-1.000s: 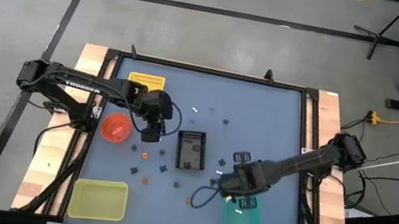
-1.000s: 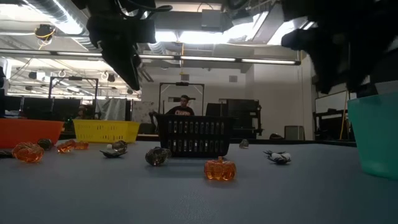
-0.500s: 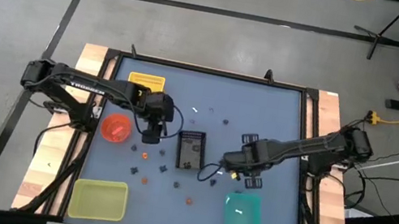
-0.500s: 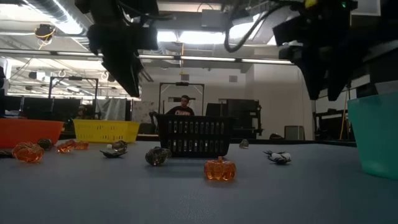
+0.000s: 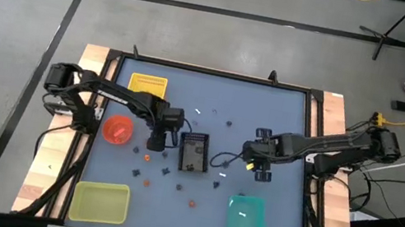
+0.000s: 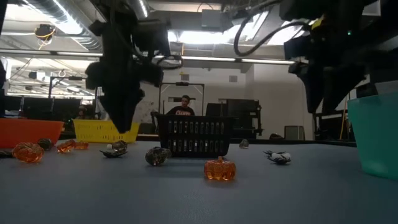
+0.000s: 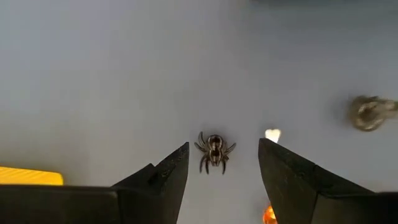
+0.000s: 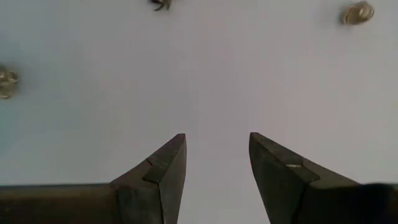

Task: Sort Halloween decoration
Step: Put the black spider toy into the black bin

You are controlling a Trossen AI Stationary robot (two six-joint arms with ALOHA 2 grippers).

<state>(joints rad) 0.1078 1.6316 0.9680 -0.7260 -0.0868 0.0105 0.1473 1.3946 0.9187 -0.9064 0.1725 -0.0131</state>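
Sorting is, by my judgement, only partly done. The worktop carries five containers: one teal bin, one yellow-green tray, one yellow basket, one black basket in the middle and one orange bowl. A white piece lies in the teal bin; what the others hold I cannot tell.

Most of the Halloween decoration is still loose on the worktop around the black basket. From above I count roughly a dozen trinkets, though they are too small for a firm number by colour. The level view shows at least three orange pumpkins, the nearest pumpkin out in front, plus a few dark pieces and a pale one.

My left tool hangs open and empty right over one spider, which sits between the two fingers but untouched; I judge it the next pick. My right tool is also open and empty, above bare worktop between the black basket and the teal bin.
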